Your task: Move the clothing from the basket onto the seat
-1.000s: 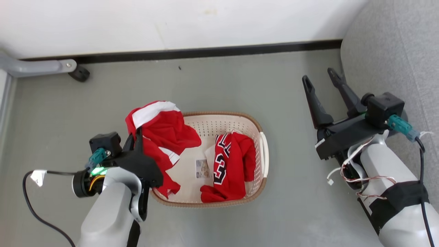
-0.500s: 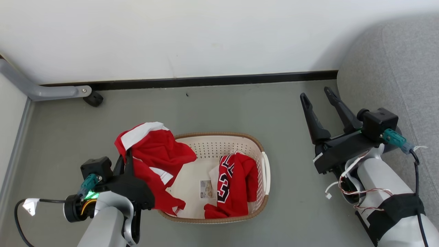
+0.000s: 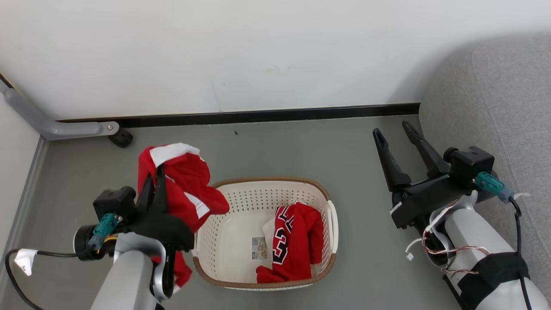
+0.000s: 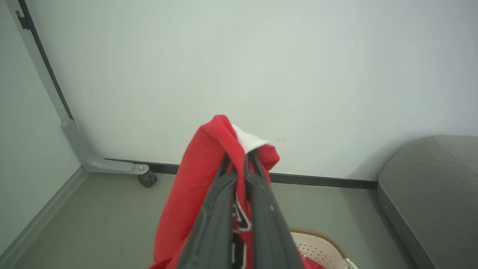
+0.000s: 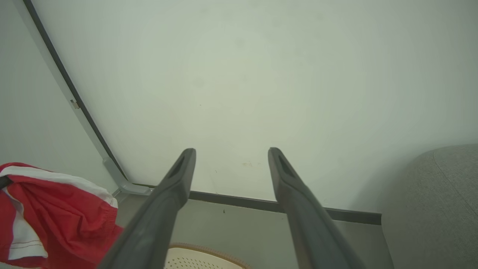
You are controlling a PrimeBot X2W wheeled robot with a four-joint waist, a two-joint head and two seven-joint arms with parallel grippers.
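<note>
Looking down from the head, the left gripper [image 3: 157,174] is pinched tight on one red garment [image 3: 185,185], which hangs over the left rim of the basket [image 3: 267,180]. The other garment [image 3: 297,241] lies inside. The right gripper [image 3: 391,128] stands wide and holds nothing, beside the grey seat [image 3: 508,107]. At the left wrist, close-set fingers nip red cloth. At the right wrist, spread fingers face the wall.
</note>
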